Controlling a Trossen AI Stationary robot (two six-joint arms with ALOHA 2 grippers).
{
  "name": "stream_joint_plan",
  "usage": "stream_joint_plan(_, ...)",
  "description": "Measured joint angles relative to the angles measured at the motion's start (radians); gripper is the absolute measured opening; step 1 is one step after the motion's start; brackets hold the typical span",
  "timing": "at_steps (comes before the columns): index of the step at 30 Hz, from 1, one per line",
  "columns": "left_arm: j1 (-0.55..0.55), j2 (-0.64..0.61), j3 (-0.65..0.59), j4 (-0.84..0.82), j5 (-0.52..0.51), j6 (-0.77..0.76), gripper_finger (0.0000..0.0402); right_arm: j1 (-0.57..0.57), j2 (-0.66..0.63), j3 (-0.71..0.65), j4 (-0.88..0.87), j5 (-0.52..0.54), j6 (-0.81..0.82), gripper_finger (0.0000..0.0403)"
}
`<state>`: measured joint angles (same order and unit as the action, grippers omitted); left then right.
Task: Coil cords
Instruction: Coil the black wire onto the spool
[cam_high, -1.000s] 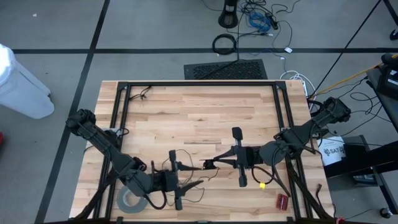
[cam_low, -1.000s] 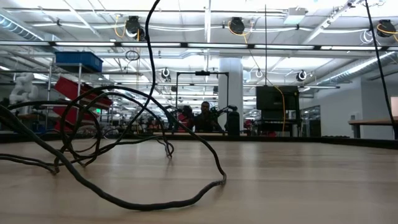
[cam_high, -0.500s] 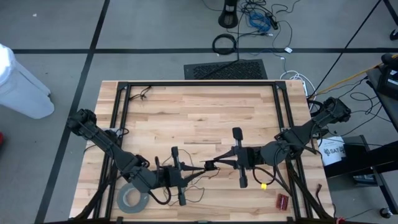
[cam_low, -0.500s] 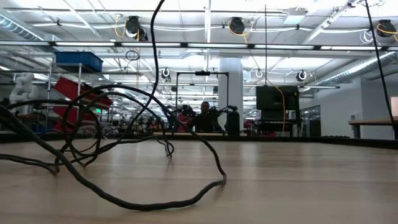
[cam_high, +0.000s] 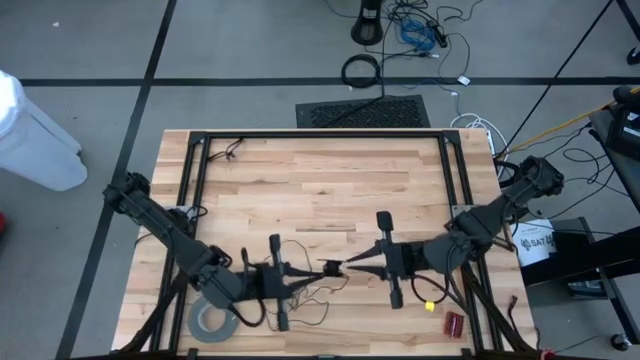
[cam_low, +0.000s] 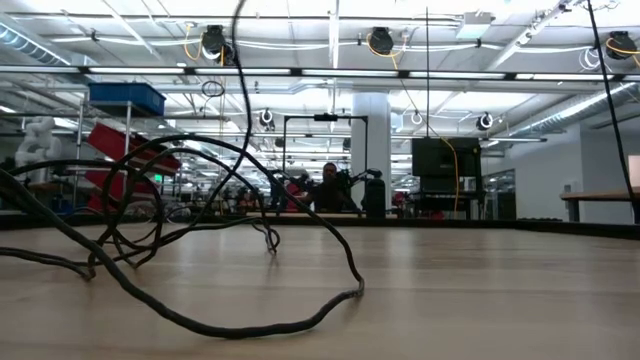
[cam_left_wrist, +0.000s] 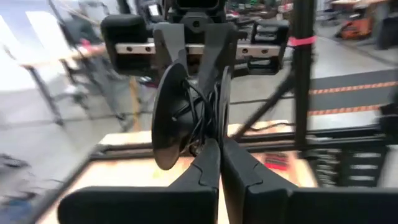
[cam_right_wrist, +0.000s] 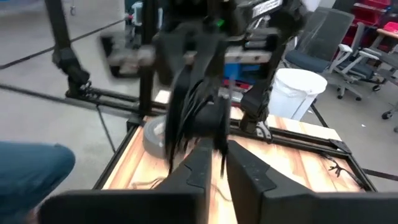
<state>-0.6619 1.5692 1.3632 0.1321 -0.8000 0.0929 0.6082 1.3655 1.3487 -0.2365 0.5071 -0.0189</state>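
Note:
The cords are a thin dark wire (cam_high: 300, 305) joined to a small black disc (cam_high: 330, 268). The disc hangs above the table's near middle, between my two grippers. My left gripper (cam_high: 316, 271) reaches it level from the table's left and is shut. My right gripper (cam_high: 347, 266) faces it from the right; its fingers (cam_left_wrist: 214, 59) point at the disc with a narrow gap between them. Slack wire loops (cam_low: 250, 325) lie on the tabletop and one strand (cam_low: 245, 70) rises out of the low view. My left gripper pinches the disc's lower edge (cam_left_wrist: 208, 134), where the wound wire sits, between its two shut fingertips. It comes level from the table's left. The disc hangs clear of the table, on edge, with wire trailing down. My right gripper: I cannot tell whether its fingers touch the disc.
A grey tape roll (cam_high: 210, 320) lies at the near left beside the left arm. A small yellow thing (cam_high: 422, 300) and a red one (cam_high: 455, 322) lie at the near right. A black frame (cam_high: 320, 135) borders the table. A short dark cord (cam_high: 232, 150) lies at the far left.
My left gripper has shut: its spread fingers have come together on the disc. The disc stays in the air between the two grippers, and the wire loops on the table lie as before.

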Motion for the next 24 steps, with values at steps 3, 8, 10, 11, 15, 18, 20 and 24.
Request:
stream_joint_plan(3,0.0,-0.051,0.0,-0.087,0.036,-0.08,0.0003,0.021,0.0,0.0,-0.058,0.009,0.028,0.0058)
stream_joint_plan(8,0.001,-0.107,0.0,-0.263,0.064,-0.18,0.0002,0.04,-0.004,0.0,-0.128,0.066,0.083,0.0084)
stream_joint_plan(10,0.007,-0.128,0.0,-0.332,0.07,-0.222,0.0002,0.044,-0.014,0.0,-0.122,0.102,0.086,0.0091)
stream_joint_plan(11,0.01,-0.138,0.0,-0.369,0.076,-0.248,0.0002,0.045,-0.021,0.0,-0.112,0.127,0.086,0.0093)
stream_joint_plan(15,0.034,-0.149,0.0,-0.466,0.133,-0.305,0.0001,0.024,-0.032,0.0,-0.049,0.163,0.058,0.0101)
stream_joint_plan(18,0.057,-0.148,0.0,-0.485,0.183,-0.322,0.0001,-0.013,-0.023,0.0,-0.007,0.099,0.03,0.0107)
stream_joint_plan(20,0.071,-0.148,0.0,-0.486,0.207,-0.322,0.0001,-0.034,-0.011,0.0,-0.003,0.08,0.023,0.011)
stream_joint_plan(24,0.097,-0.143,0.0,-0.491,0.242,-0.316,0.0001,-0.082,0.016,0.0,-0.006,0.06,0.007,0.0113)
